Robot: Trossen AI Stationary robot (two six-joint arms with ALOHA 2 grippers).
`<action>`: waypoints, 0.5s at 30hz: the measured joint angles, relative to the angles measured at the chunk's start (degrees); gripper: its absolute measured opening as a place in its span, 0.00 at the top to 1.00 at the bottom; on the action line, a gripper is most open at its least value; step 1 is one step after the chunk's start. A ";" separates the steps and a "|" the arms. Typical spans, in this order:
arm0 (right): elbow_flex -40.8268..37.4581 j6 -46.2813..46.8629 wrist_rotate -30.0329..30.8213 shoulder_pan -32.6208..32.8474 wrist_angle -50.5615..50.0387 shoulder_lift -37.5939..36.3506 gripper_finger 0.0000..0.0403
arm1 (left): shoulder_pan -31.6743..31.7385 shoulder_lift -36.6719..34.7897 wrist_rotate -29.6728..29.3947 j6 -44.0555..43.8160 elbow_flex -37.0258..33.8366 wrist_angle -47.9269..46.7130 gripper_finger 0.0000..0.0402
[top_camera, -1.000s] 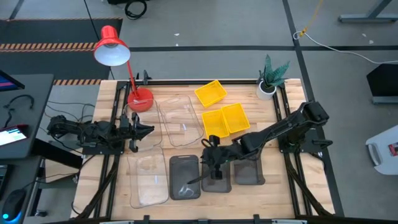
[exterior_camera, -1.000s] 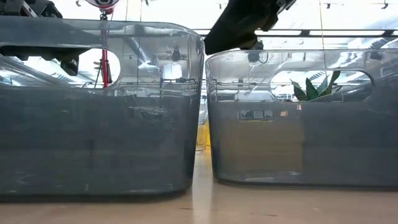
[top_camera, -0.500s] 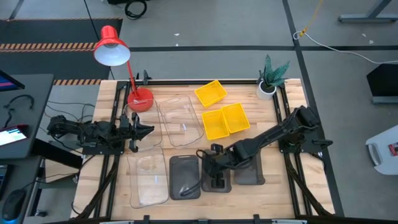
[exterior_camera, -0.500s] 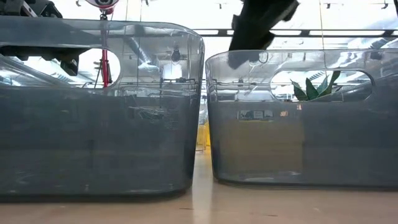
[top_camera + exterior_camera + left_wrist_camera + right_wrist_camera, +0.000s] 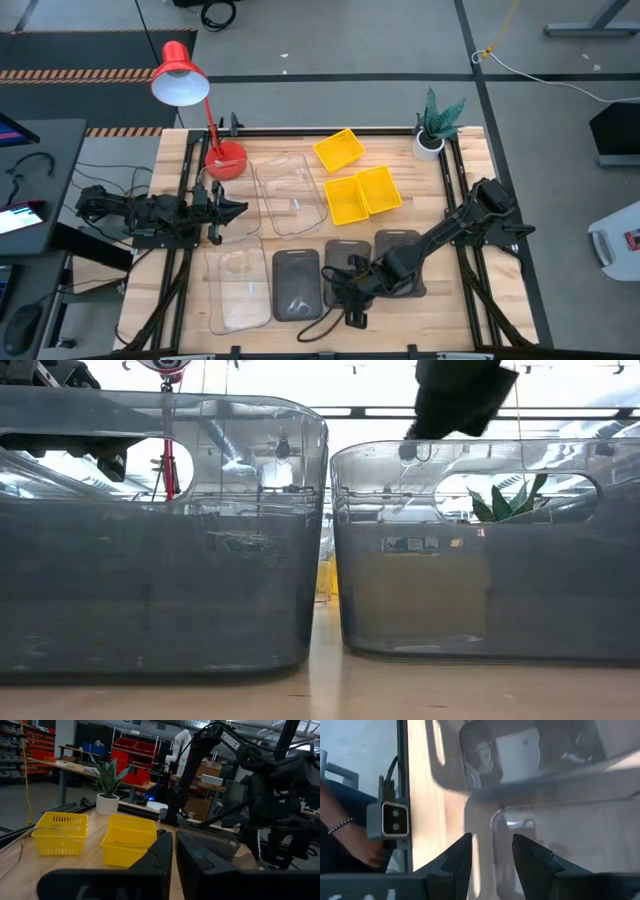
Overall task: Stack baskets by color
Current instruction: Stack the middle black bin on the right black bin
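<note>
High view, desk: I see the wooden desk point(image 5: 180, 300) with three dark grey baskets in a row near its front edge, the left one point(image 5: 296, 284), the middle one point(image 5: 340, 262) and the right one point(image 5: 400, 250)
High view, other baskets: three clear baskets, one at front left point(image 5: 238, 288) and two side by side behind it point(image 5: 290, 192); three yellow baskets further back, one apart point(image 5: 338, 150) and two touching side by side point(image 5: 362, 195)
High view, right pincer point(image 5: 350, 300): over the front end of the middle grey basket, near the desk's front edge
High view, left pincer point(image 5: 236, 209): parked at the desk's left side, beside the clear baskets
High view, extras: red lamp point(image 5: 182, 78) back left, potted plant point(image 5: 434, 125) back right
Low view: two grey basket walls fill my picture, with a dark arm above the right-hand one point(image 5: 480, 550)
Left wrist view: fingers point(image 5: 162, 852) nearly touching, holding nothing; yellow baskets and plant ahead
Right wrist view: fingers point(image 5: 532, 855) apart, gripping nothing, over a grey basket rim; a person's hand point(image 5: 350, 840) shows beyond the desk edge
</note>
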 joint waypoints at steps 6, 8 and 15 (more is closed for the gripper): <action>0.00 2.39 2.20 2.10 2.10 0.73 0.64 | 0.00 0.02 0.00 -0.01 -0.01 -0.02 0.94; -0.02 2.11 3.51 2.83 2.19 0.98 0.64 | 0.00 0.00 0.00 0.01 -0.01 -0.10 0.93; -0.02 0.32 5.86 4.04 2.65 3.04 0.63 | 0.00 0.02 0.00 -0.02 -0.01 0.21 0.92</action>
